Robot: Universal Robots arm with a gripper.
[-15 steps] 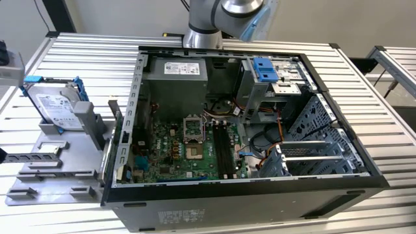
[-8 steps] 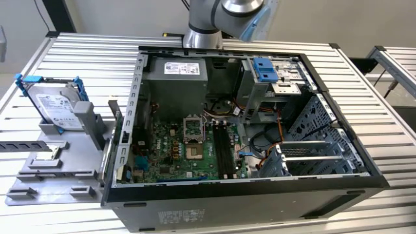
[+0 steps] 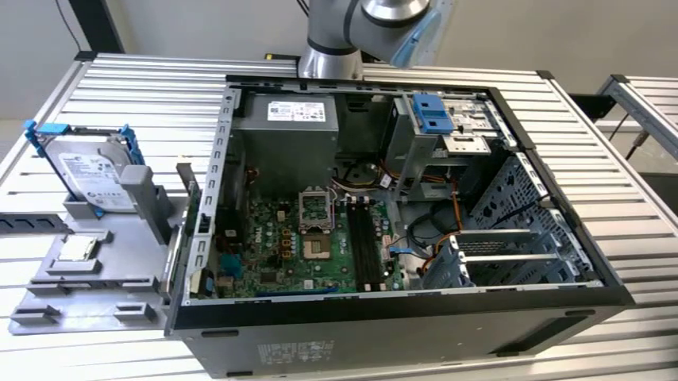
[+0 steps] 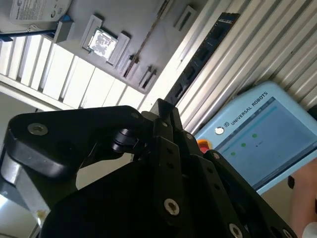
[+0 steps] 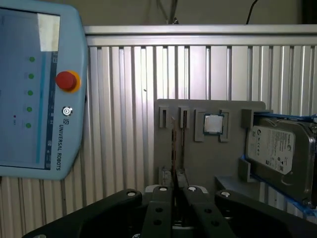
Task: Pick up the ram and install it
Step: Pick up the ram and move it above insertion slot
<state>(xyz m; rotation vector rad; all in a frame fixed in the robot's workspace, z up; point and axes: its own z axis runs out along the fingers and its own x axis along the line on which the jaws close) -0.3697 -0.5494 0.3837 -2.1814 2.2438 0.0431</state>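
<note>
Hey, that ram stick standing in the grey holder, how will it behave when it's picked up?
The ram looks like a thin flat board, so it is probably stiff and light. It stands on edge in the grey holder, so a sideways push would likely tilt it. Its exposed chips suggest it is fragile.

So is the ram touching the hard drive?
Apart. In the first wrist view the ram stands edge-on in its slot, with the square chip and bare tray between it and the hard drive.

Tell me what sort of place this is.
Probably a robot lab for PC assembly: an open case on a slatted metal table, a teach pendant, a hard drive in a fixture.
</note>
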